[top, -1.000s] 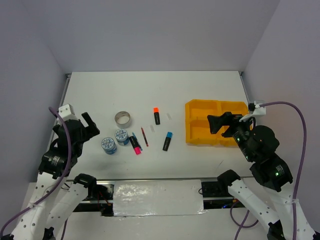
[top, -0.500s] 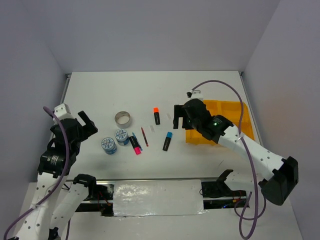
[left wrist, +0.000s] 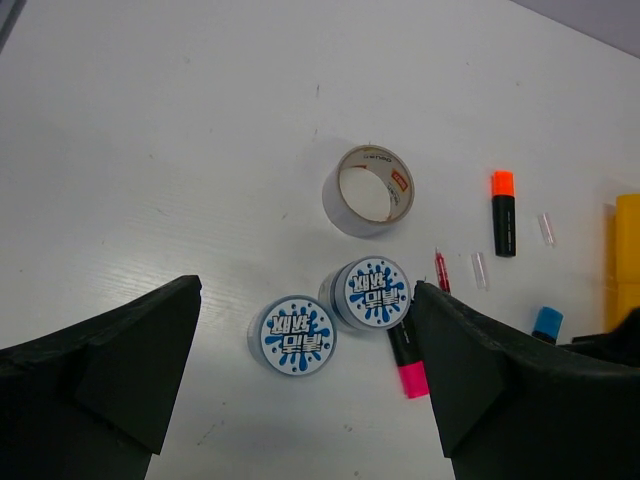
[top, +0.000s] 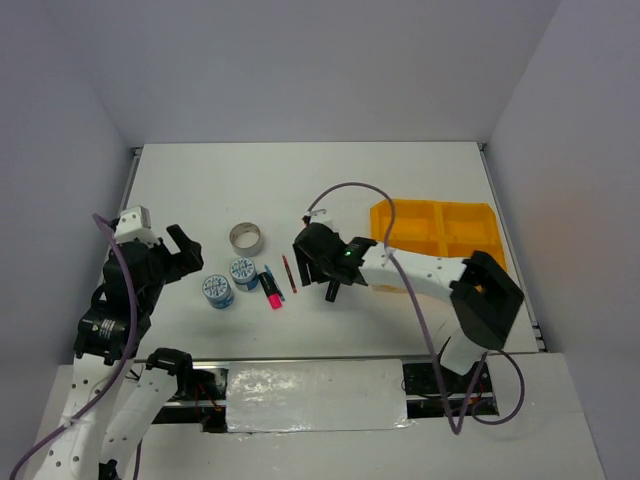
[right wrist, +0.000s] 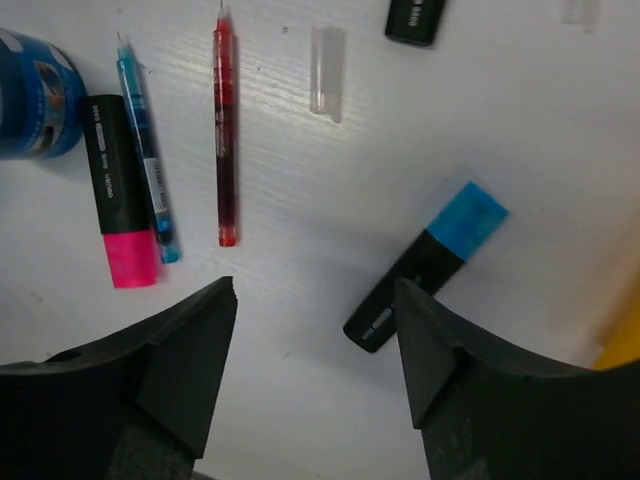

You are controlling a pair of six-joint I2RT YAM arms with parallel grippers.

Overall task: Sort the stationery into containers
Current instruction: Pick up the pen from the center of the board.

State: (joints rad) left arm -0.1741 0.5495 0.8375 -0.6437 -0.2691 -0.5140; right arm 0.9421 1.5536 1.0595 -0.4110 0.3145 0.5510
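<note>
**Figure.** Right pincer (right wrist: 312,300) passing low over the blue-capped highlighter (right wrist: 425,265), jaws apart and gripping nothing. Left pincer (left wrist: 305,288) spread wide and empty above the two tubs (left wrist: 292,335). The step in hand is judged to be picking up the red pen for the tray (top: 380,215), whose visible compartments hold nothing (the right arm hides much of the near ones).

**Grasp.** The highlighter lies flat and slantwise on the worktop (top: 400,170). Only its black tail end sits between the fingertips, nearer one of them. A sound grip would call for three things:
- shifting toward the cap until the barrel's middle sits between the pads;
- turning the wrist so the jaws cross the barrel squarely;
- lowering until the pads flank the barrel before closing.

A pinch at the tail alone would likely let it swing.

**Clearance.** The red pen (right wrist: 227,135) lies near on one side. Beyond it the blue pen (right wrist: 145,150) and pink-capped highlighter (right wrist: 118,205) lie against each other, and a clear cap (right wrist: 327,85) lies apart ahead. Bare worktop separates the highlighter from the tray's near wall, so a carry from there looks short, but a lift must clear that wall. The tape ring (top: 246,237) and the left arm are well apart from that path. The worktop's near edge lies some way behind the pincer.
</note>
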